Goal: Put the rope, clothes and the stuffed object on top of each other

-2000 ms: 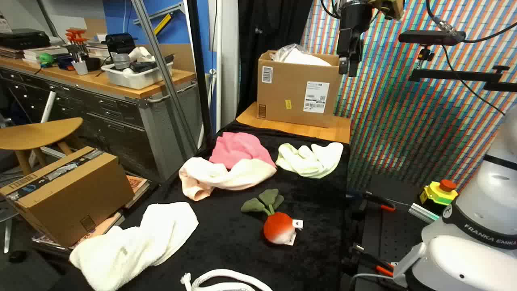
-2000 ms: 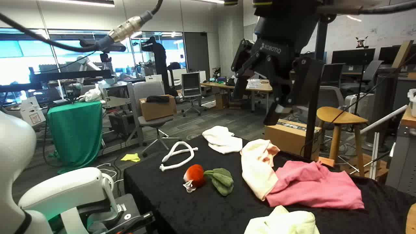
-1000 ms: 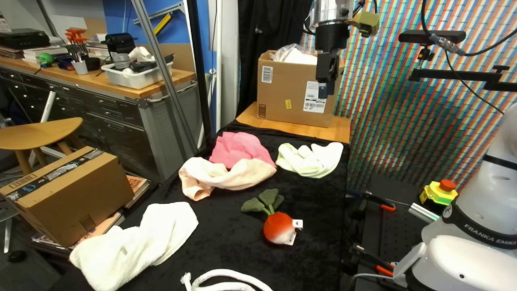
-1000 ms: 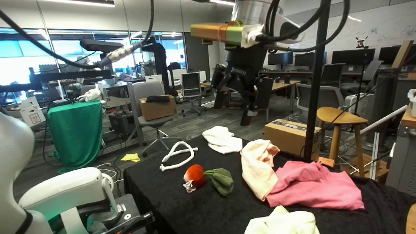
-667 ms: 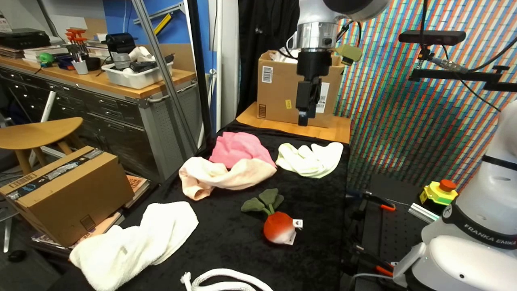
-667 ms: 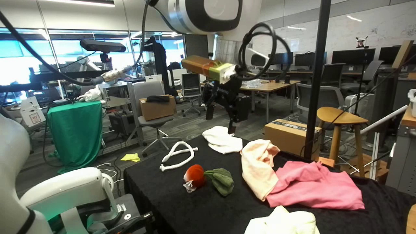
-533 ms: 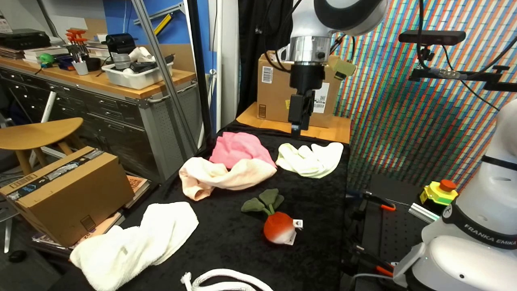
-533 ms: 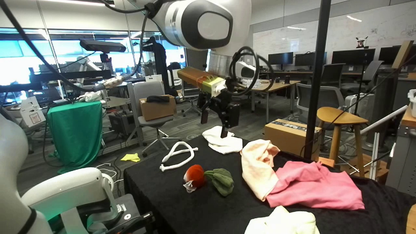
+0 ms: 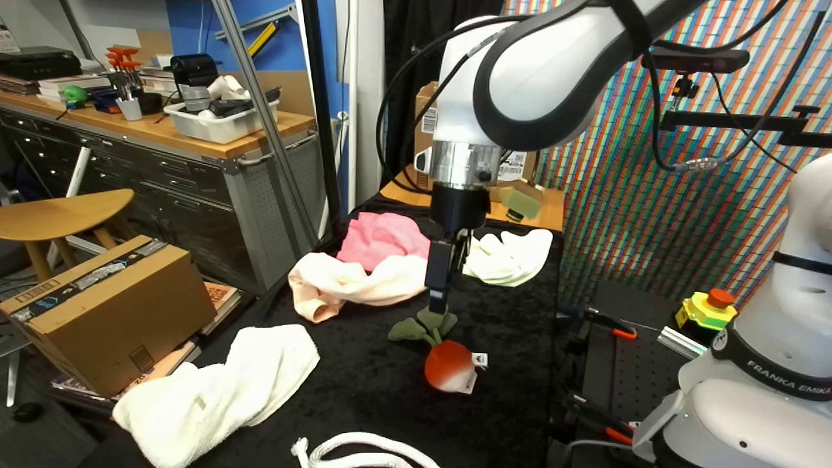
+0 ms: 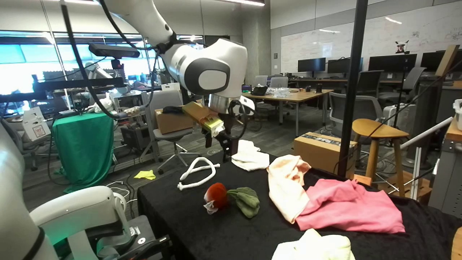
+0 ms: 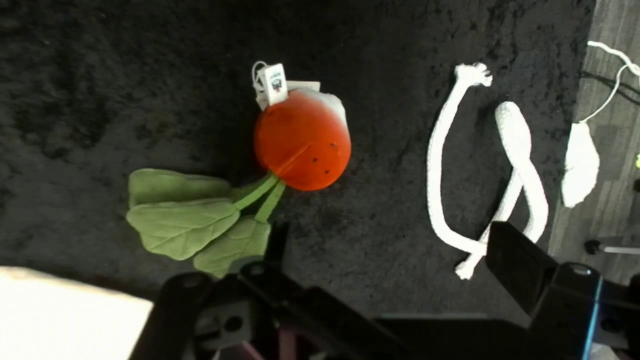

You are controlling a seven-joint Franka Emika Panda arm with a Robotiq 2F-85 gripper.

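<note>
The stuffed object, a red and white radish with green leaves, lies on the black-covered table. It also shows in an exterior view and the wrist view. The white rope lies loosely looped beside it. The clothes are a white cloth, a peach cloth, a pink cloth partly behind it, and a pale green cloth. My gripper hangs above the table. In the wrist view its fingers are wide apart with nothing between them.
A cardboard box stands on the wooden surface behind the black table cover. A black pole rises by the table's edge. An emergency stop sits near the arm's base. Another box is beside the table.
My gripper has come down from high up and moved over the table toward the radish and rope, staying open. The rope, radish and cloths lie as before.
</note>
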